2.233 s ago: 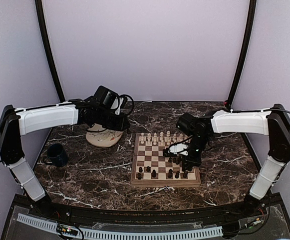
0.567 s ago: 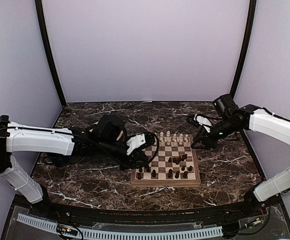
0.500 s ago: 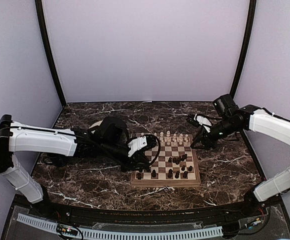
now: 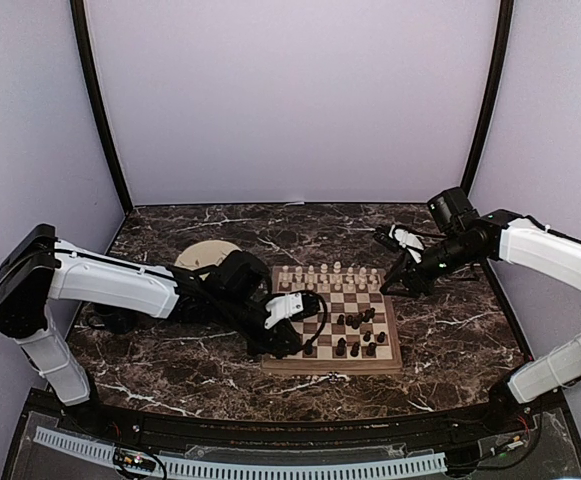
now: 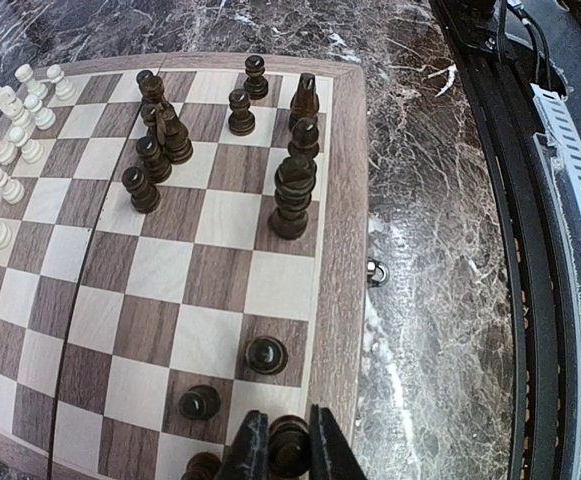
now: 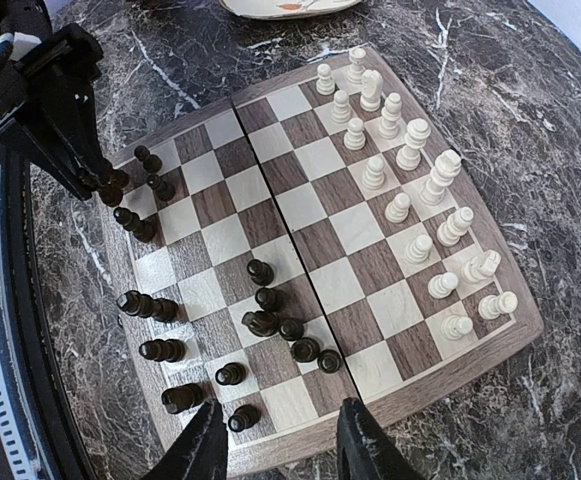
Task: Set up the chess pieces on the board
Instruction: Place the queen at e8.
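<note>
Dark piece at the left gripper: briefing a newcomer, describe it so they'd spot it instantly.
Find the chessboard, then the left end of its near-edge row. The dark piece there is the only one held between the fingers of the left gripper.

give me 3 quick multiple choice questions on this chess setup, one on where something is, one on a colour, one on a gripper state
1. Where is the plate relative to the board?
A) on top of it
B) off its near right corner
C) off its far left corner

2. What colour is the piece between the left gripper fingers?
A) pale cream
B) dark brown
C) red

3. What state is the right gripper in?
A) open, holding nothing
B) shut on a pale piece
C) shut on the plate

Answers:
1 C: the top view shows the plate off the board, by its far left corner.
2 B: the left wrist view shows a dark piece between the fingers.
3 A: the right wrist view shows its fingers spread, with nothing between them.
</note>
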Controlling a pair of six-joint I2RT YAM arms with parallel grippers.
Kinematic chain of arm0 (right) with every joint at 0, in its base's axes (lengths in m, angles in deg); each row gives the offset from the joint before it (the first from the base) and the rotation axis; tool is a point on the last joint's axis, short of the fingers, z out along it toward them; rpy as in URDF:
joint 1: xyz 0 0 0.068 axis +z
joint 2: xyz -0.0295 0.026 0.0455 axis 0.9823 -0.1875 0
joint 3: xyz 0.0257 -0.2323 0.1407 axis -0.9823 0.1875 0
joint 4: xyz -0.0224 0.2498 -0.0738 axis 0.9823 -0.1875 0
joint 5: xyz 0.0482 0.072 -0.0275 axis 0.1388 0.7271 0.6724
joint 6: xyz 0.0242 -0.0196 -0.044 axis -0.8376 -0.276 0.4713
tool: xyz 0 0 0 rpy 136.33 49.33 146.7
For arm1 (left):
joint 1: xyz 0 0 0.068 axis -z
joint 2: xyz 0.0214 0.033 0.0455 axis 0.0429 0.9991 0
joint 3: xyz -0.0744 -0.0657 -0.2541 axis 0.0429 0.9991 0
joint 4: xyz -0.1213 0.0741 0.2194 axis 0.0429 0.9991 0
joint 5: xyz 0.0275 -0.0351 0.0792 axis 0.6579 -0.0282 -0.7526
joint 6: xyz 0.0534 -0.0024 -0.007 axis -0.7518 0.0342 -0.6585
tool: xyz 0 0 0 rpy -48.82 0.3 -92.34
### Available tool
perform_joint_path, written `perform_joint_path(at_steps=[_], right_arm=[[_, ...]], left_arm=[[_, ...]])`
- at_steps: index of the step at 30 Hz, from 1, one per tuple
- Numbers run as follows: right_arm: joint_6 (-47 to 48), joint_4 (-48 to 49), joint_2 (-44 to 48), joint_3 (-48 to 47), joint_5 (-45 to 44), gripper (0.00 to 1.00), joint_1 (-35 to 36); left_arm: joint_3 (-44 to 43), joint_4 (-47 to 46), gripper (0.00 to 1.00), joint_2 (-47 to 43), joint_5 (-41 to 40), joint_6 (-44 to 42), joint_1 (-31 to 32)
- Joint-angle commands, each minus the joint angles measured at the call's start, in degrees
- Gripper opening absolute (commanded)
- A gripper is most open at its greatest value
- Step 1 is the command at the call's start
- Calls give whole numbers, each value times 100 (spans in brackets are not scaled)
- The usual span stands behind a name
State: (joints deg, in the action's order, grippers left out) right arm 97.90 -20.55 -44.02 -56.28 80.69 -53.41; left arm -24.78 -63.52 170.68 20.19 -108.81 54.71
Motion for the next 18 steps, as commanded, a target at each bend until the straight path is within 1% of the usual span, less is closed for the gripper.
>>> perform_joint_path(at_steps=[1,8,11,15,18], right_arm=[[-18,151,-49,67,122,39,-39],[0,142,-111,53,140,39,-40],[8,130,-122,42,140,39,-38],[18,130,-105,54,141,39,-42],[35,137,-73,67,132,39,-47]], left_arm=[[-108,-117,1,75,19,-95,31],[-125,-134,2,79,84,-92,29],[-240,0,2,4,337,-67,59],[-375,23,1,-154,455,-166,242],[-572,-30,2,-66,449,-260,295]])
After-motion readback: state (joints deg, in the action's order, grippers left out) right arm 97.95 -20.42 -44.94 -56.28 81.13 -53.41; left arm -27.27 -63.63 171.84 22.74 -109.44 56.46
